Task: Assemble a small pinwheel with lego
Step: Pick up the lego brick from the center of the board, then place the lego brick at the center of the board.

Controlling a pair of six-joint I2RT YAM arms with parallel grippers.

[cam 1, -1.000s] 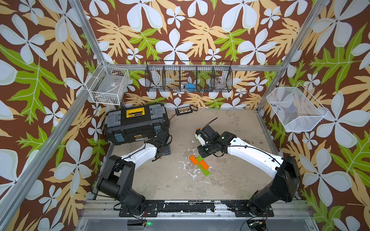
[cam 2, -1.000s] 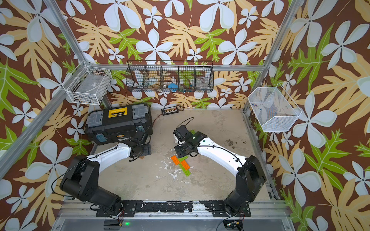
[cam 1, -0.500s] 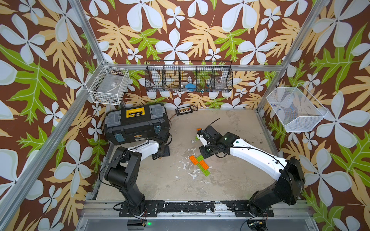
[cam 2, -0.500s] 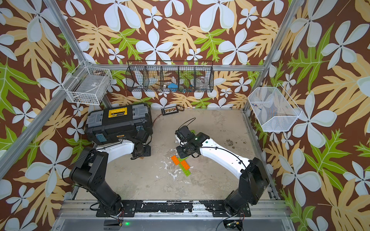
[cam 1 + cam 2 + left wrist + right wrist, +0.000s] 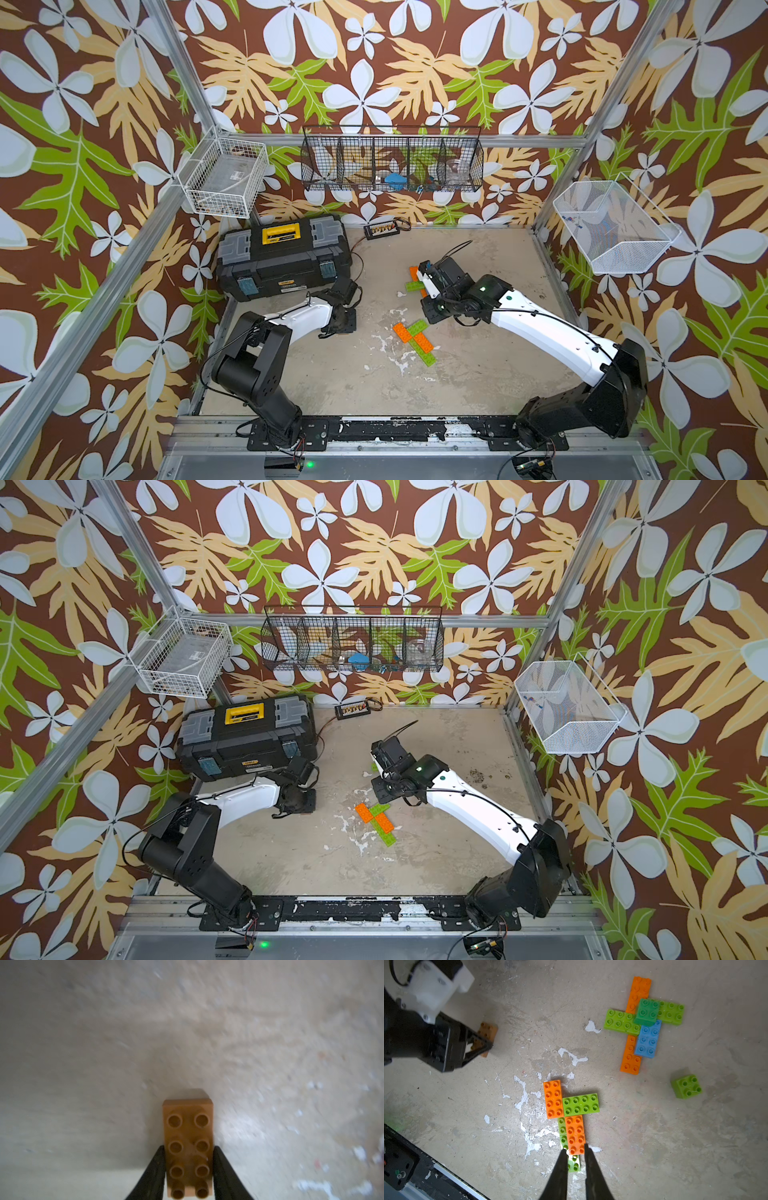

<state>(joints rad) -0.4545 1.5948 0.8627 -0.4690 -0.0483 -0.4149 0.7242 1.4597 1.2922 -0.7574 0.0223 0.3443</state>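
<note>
One change: my left pincer had clamped the studded brown brick; my right pincer hung slightly parted, empty, above glossy orange-green lego.

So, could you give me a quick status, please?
Left gripper: jaws shut on brown brick. Right gripper: jaws narrow at orange-green assembly, grip unclear. Nothing lies between brick and assembly.

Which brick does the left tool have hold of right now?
The brown 2x4 brick, clamped across its long sides by the left tool. The only brown one, it sits apart from the orange-and-green clusters.
</note>
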